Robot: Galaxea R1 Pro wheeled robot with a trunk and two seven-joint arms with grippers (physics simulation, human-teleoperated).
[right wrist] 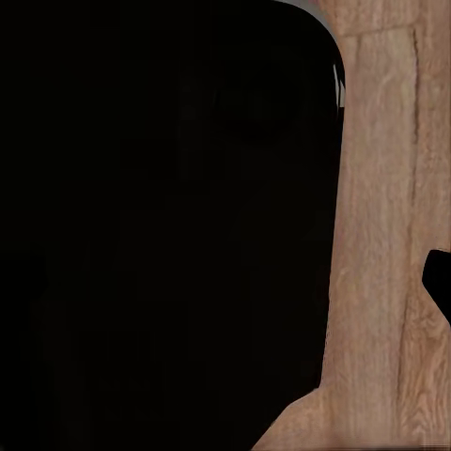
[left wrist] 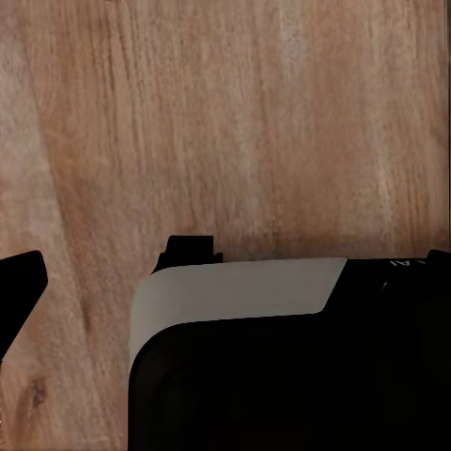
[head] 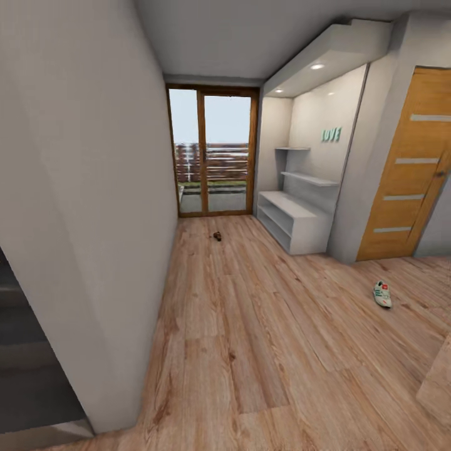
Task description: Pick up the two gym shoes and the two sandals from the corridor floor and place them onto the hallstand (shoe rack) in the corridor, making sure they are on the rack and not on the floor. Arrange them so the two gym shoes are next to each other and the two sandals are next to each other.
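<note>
- In the head view a long corridor runs ahead over the corridor floor (head: 250, 326), light brown wood-grain planks.
- One gym shoe (head: 382, 294), cream-white with green stripes and a red patch, lies alone on the floor at the right, near the foot of a wooden door (head: 410, 169) with pale horizontal strips.
- A small dark brown thing, probably a sandal (head: 217, 236), lies far down the corridor on the floor, near the glazed door (head: 213, 153) at the end; it is too small to tell its shape.
- The hallstand (head: 294, 216) stands in a lit alcove on the right wall, between the glazed door and the wooden door: a pale bench top with a low shelf beneath and two staggered shelves above. Its surfaces look bare of shoes.
- Green letters (head: 331, 134) hang on the alcove wall above the shelves.
- A plain white wall (head: 81, 207) takes up the left side; its corner juts into the foreground, and a dark grey area lies beyond it at the far left.
- The floor between the camera and the shoe, the sandal and the hallstand is open.
- The left wrist view looks down on wood planks past a black and pale grey part of the robot's body (left wrist: 282, 366); a black tip (left wrist: 19, 282) pokes in at the edge.
- The right wrist view is mostly blocked by a black housing (right wrist: 160, 225), with a strip of planks beside it.
- I cannot tell how either arm's jaws stand.
</note>
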